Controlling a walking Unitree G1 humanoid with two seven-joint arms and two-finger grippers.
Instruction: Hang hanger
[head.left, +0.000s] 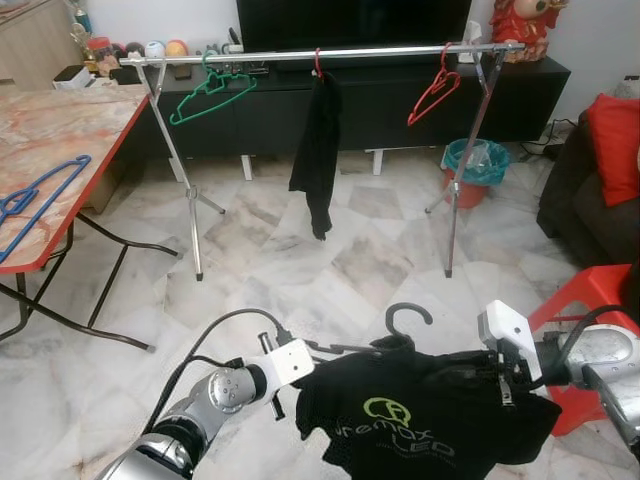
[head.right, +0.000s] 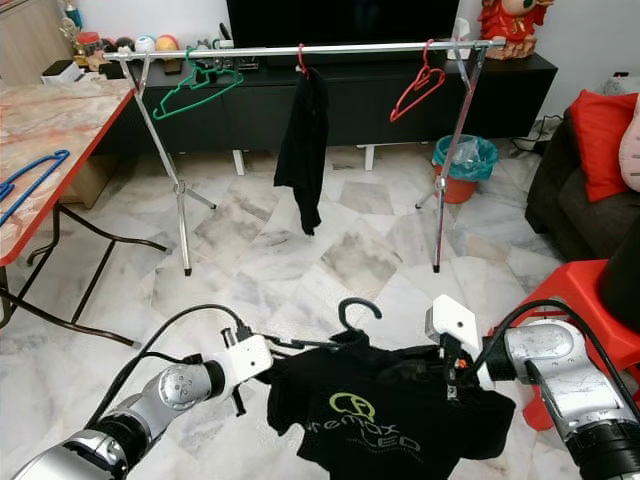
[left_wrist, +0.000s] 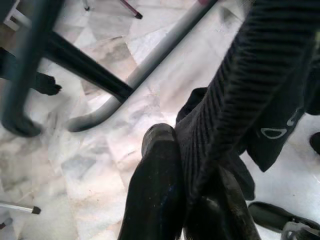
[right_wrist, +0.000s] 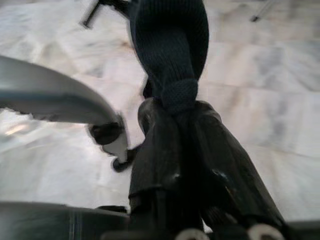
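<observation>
Two grippers hold one black T-shirt (head.left: 425, 420) between them, low in front of the robot. The left gripper (head.left: 318, 350) has its fingers (left_wrist: 160, 195) closed on the shirt's left shoulder, dark ribbed fabric pinched between them. The right gripper (head.right: 452, 380) is likewise clamped on the right shoulder, cloth bunched at its fingertips in the right wrist view. The shirt (green logo on the chest) sits only partly on a black hanger (head.left: 408, 318) whose hook stands up above the collar. Beyond, across the marble floor (head.left: 350, 250), a silver clothes rail (head.left: 330, 53) carries a green hanger (head.left: 210, 95), a hanging black garment (head.left: 318, 150) and a red hanger (head.left: 435, 92). A blue hanger (head.left: 35, 195) lies on the table (head.left: 70, 130) to the left.
</observation>
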